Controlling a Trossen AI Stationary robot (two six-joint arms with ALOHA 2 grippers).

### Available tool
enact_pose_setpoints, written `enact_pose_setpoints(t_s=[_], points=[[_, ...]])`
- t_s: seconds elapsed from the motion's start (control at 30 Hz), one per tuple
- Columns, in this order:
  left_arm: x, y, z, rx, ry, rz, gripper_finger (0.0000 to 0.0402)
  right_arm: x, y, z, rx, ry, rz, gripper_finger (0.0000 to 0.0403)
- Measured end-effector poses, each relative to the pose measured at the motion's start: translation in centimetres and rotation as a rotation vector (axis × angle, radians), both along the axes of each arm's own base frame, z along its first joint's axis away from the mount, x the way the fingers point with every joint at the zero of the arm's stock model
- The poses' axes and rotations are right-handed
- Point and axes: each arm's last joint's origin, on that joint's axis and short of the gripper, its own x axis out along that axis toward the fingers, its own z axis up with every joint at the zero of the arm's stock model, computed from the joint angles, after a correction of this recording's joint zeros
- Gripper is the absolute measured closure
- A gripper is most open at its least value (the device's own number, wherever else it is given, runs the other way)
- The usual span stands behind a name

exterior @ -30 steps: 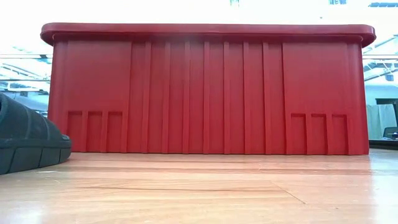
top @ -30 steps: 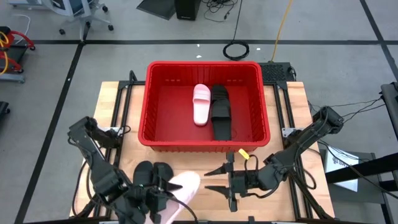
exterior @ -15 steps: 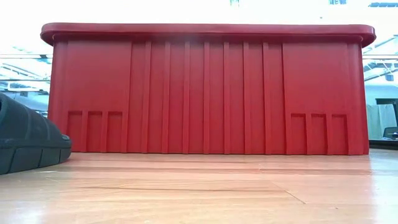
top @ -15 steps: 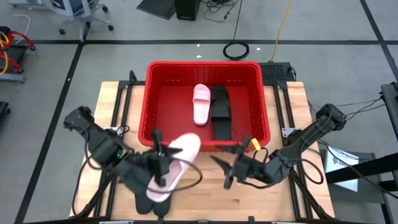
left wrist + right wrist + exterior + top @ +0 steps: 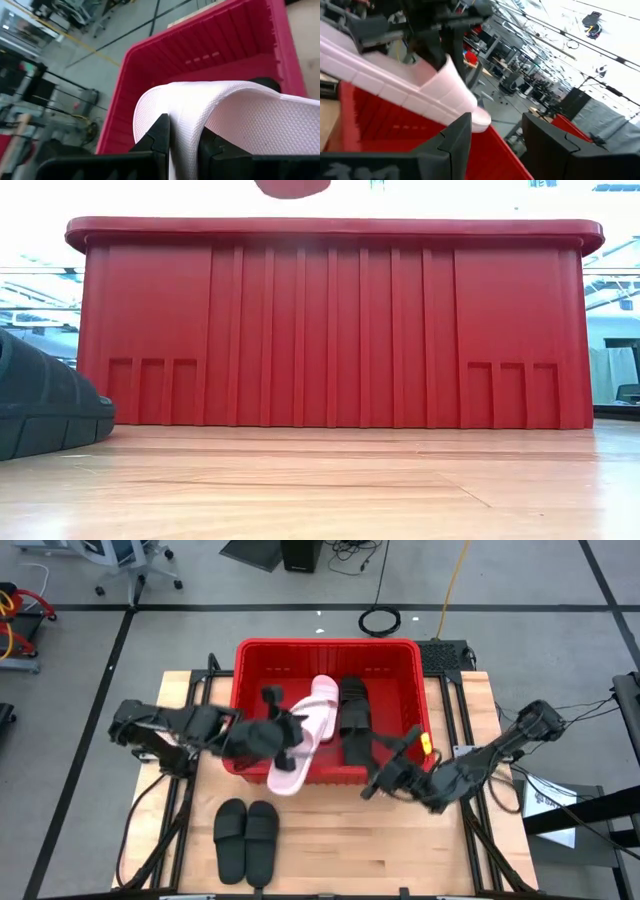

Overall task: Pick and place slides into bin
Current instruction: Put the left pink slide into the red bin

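Left gripper was clamped on pale pink slide, jaws nearly closed, pinching its strap edge; slide hung tilted across near rim of bin. Right gripper was at bin's near right corner, jaws apart, holding nothing. Second pink slide and black slide lay inside bin. Black pair rested on table, near edge.

Perhaps three black slides, two pink slides, one bin.
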Motion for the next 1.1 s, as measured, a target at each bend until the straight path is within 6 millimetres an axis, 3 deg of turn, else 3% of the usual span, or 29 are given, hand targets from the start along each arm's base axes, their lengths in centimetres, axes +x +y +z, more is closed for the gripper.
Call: enact_pose_setpoints(t_s=[0.27, 0.47, 0.7, 0.83, 0.93, 1.1], points=[[1.4, 6.2, 0.7, -0.059, -0.045, -0.051, 0.0364, -4.7, -6.6, -0.4, 0.080, -0.132, 0.055, 0.0238], [1.3, 10.5, 0.7, -0.098, -0.067, -0.062, 0.0364, -7.1, -9.4, -1.7, 0.090, -0.173, 0.012, 0.0238], [2.0, 15.2, -2.6, -0.135, -0.117, 0.055, 0.0364, -7.5, -11.5, -2.9, 0.074, -0.155, -0.083, 0.0238], [2.5, 15.9, -5.2, -0.117, -0.155, 0.187, 0.0364, -7.3, -12.2, -3.3, 0.064, -0.128, -0.121, 0.0238], [3.2, 15.5, -7.9, -0.112, -0.140, 0.205, 0.0364, -7.1, -12.6, -3.4, 0.050, -0.109, -0.142, 0.0238], [3.8, 14.2, -10.2, -0.109, -0.171, 0.177, 0.0364, -7.0, -13.3, -3.6, 0.037, -0.080, -0.168, 0.0238]])
